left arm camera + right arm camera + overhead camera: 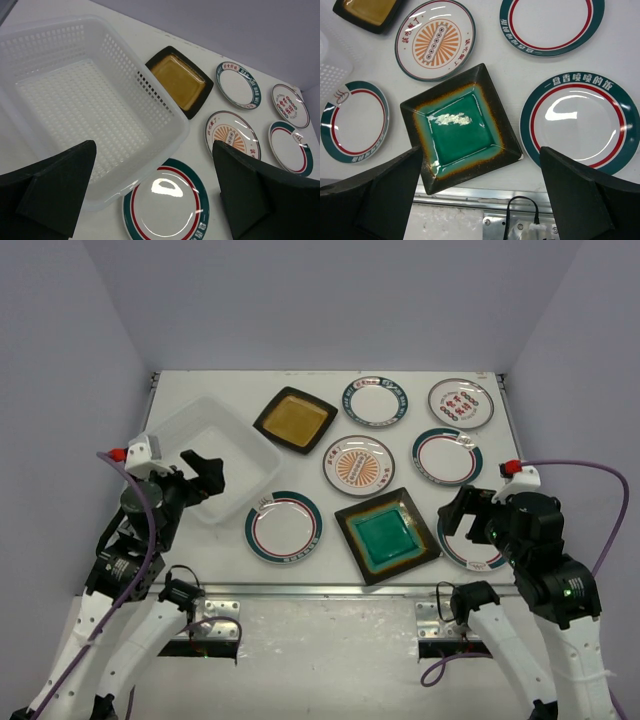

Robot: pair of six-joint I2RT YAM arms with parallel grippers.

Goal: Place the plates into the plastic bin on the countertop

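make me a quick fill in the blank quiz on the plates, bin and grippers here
1. The plastic bin is ____ inside.
2. The amber plate and the teal plate are both ____ in shape.
3. The plates lying on the countertop number ____.
4. The left gripper and the right gripper are both ____, holding nothing.
Missing words: empty; square; eight; open

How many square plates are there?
2. The amber square plate sits at the back, right beside the plastic bin. The teal square plate sits near the front, just in front of the sunburst plate. None seems hidden.
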